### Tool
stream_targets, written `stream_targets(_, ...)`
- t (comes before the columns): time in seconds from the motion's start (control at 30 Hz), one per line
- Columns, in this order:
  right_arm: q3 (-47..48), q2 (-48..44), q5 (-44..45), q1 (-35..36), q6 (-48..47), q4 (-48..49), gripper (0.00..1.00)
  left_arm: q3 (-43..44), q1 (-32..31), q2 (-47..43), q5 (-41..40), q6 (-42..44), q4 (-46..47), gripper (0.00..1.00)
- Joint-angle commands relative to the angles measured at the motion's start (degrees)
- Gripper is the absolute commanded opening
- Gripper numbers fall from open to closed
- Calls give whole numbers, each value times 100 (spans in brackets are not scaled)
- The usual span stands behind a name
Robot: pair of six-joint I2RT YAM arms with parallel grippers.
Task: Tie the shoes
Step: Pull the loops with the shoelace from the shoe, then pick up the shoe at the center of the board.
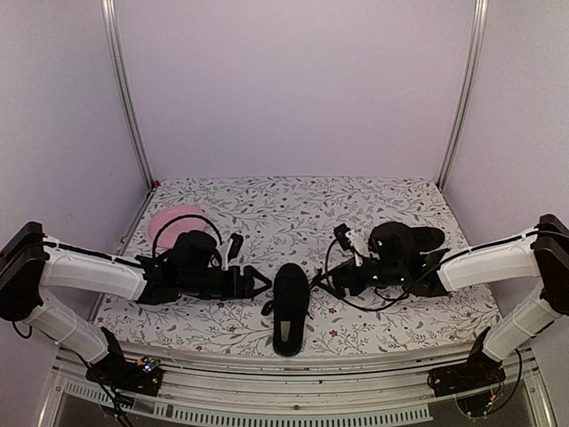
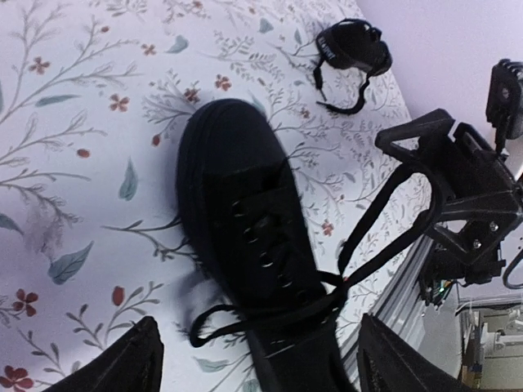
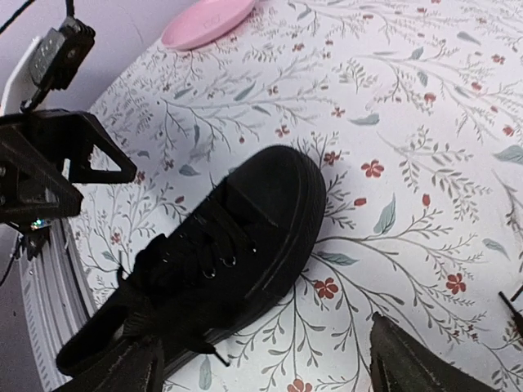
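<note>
Black shoe (image 1: 290, 307) lies centred at the bench (image 1: 267, 200) near edge, between left gripper (image 1: 264, 282) and right gripper (image 1: 317, 283), presumably so each can reach a lace. Both jaws wide, gripping nothing. Laces (image 2: 270, 314) crossed, looped out to both sides. Second shoe (image 1: 407, 240) sits behind right gripper.

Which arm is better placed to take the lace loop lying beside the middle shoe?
Probably the left. The thin black lace loop lies on the left gripper's side of the black flat shoe, ahead of its open fingers; the right gripper is across the shoe.
</note>
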Motion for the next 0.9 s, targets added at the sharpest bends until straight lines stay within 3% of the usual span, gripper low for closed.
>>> stream_targets(0.0, -4, -619, 276, -247, 253, -399, 89, 695, -515, -28, -573, -57, -1315, 83)
stream_targets(0.33, -408, -1351, 519, -689, 574, -645, 93, 1911, -1506, 988, -1329, -640, -3012, 84)
stream_targets(0.57, -559, -1515, 826, -750, 702, -706, 93, 2126, -1558, 1422, -1305, -606, -3083, 72)
stream_targets(0.6, -557, -1551, 931, -782, 757, -775, 93, 2122, -1558, 1489, -1270, -592, -3022, 68)
stream_targets(0.63, -558, -1603, 1015, -826, 852, -838, 94, 2100, -1558, 1543, -1237, -573, -2944, 58)
stream_targets(0.73, -496, -1784, 1245, -1011, 1053, -1129, 95, 2102, -1547, 1639, -1351, -577, -2824, 9)
stream_targets(0.77, -440, -1838, 1315, -1097, 1117, -1273, 96, 2139, -1509, 1636, -1447, -585, -2826, 0)
stream_targets(0.87, -95, -1839, 1632, -1336, 1197, -1762, 100, 2389, -1175, 1598, -1612, -463, -2771, 0)
